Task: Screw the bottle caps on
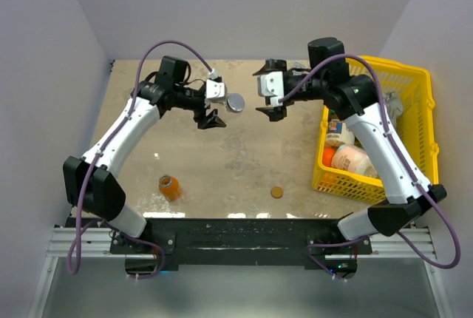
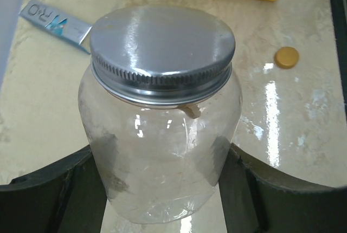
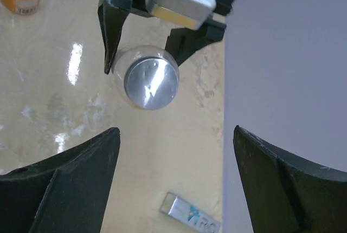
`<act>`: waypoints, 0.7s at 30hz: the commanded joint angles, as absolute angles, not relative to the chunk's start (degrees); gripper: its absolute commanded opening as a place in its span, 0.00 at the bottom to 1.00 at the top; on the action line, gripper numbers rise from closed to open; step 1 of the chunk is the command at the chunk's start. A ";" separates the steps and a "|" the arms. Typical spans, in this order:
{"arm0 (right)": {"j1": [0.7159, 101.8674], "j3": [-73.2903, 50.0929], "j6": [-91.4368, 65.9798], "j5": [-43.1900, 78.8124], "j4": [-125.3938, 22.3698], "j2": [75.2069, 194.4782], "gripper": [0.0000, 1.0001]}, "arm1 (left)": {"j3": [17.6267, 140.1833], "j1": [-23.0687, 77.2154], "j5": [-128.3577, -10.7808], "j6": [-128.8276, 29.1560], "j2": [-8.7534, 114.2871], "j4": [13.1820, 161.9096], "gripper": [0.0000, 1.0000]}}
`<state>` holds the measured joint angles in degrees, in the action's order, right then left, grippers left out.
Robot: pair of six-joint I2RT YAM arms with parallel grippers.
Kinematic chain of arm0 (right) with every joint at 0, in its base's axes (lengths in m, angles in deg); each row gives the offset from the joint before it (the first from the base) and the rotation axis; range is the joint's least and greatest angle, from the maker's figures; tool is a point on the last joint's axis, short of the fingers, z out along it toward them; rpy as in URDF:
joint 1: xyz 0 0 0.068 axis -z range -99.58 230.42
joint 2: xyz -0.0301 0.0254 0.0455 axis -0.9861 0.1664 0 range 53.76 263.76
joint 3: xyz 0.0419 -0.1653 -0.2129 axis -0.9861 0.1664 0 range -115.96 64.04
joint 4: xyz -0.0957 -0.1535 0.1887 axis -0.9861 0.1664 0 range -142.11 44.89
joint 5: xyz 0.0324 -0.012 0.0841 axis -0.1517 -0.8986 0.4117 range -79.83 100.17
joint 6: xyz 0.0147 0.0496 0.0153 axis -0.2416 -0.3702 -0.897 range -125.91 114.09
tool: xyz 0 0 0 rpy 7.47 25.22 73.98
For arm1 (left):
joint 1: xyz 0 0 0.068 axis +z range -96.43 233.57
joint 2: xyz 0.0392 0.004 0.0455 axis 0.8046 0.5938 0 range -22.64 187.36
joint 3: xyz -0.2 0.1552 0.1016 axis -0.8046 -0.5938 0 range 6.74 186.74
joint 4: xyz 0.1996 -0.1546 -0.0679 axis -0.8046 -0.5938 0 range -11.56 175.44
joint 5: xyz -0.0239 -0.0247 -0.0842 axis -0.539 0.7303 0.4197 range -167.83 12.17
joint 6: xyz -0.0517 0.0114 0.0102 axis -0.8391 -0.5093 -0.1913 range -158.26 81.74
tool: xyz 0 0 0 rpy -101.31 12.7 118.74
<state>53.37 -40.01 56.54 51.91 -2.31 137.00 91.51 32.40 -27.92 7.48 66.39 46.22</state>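
The left hand (image 2: 162, 151) was clamped on the clear bottle (image 2: 124, 130), one finger on each side of its lower body, and it held the bottle up off the worktop (image 1: 244, 163) on its side, so the top pointed across at the other arm. The silver cap (image 2: 162, 40) sat on the neck. It looked level to me, but I could not tell how far down the threads it was. The right hand (image 3: 174, 135) hung facing it, jaws wide, near the cap and touching nothing.

Further out, the orange bottle (image 1: 170, 186) stood upright near the left arm's base, and its brownish cap (image 1: 276, 193) lay flat on the worktop well apart from it, so that pair looked not yet started. A grey bar (image 3: 190, 214) lay near the back wall, and a yellow basket (image 1: 414, 74) of containers stood on the right.

I saw the trouble like this: if the cap was only partly wound, another turn would twist the smooth bottle in a grip set low on its body, so it could spin between the fingers or slip and drop. If the right hand closed off-centre, it could tilt the cap and jam the thread, or lever the bottle out of the grip.
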 commanded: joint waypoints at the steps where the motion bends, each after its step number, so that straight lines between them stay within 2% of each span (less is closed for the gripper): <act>1: 50.10 -40.03 73.61 52.71 3.00 138.58 0.88 | 94.98 32.04 -20.08 14.74 67.19 35.61 0.00; 14: 45.36 -42.57 86.62 53.06 10.29 141.38 0.84 | 96.55 30.55 -22.02 16.15 67.09 33.85 0.00; 21: 44.56 -48.72 87.34 54.29 15.83 146.13 0.76 | 97.97 30.19 -24.65 19.83 66.92 32.27 0.00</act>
<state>45.02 -44.74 84.85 51.88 11.84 145.00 95.51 30.61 -24.07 16.00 67.49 33.43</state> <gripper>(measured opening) 0.773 0.728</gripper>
